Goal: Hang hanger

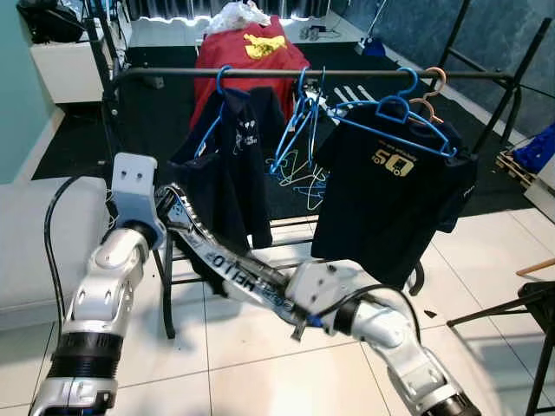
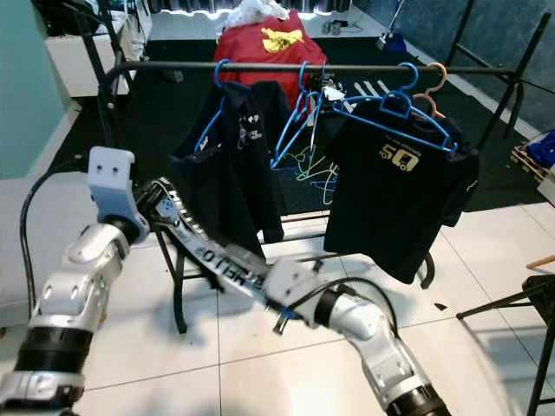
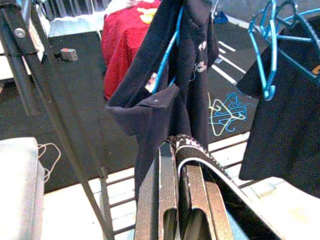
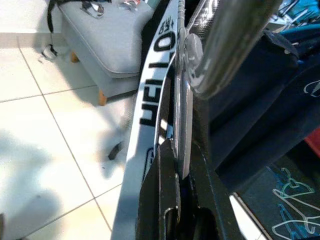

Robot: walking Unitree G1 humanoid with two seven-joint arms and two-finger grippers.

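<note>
A long black-and-white band printed HELLO (image 1: 227,260) stretches between my two grippers, low in front of the clothes rack. My left gripper (image 1: 173,204) is shut on its upper end, with the band (image 3: 194,150) between the fingers (image 3: 159,200). My right gripper (image 1: 279,293) is shut on the lower end (image 4: 156,75), next to a shiny metal rod (image 4: 230,45). The black rail (image 1: 303,74) above carries a blue hanger with a dark shirt (image 1: 227,147), empty blue hangers (image 1: 299,130) and a dark shirt with a gold print (image 1: 390,191).
A red garment (image 1: 247,52) lies behind the rack. A grey cushioned seat (image 1: 26,243) stands at my left. A black stand (image 1: 538,303) is at the right edge. A peach hanger (image 1: 431,87) hangs near the rail's right end. White tiled floor lies below.
</note>
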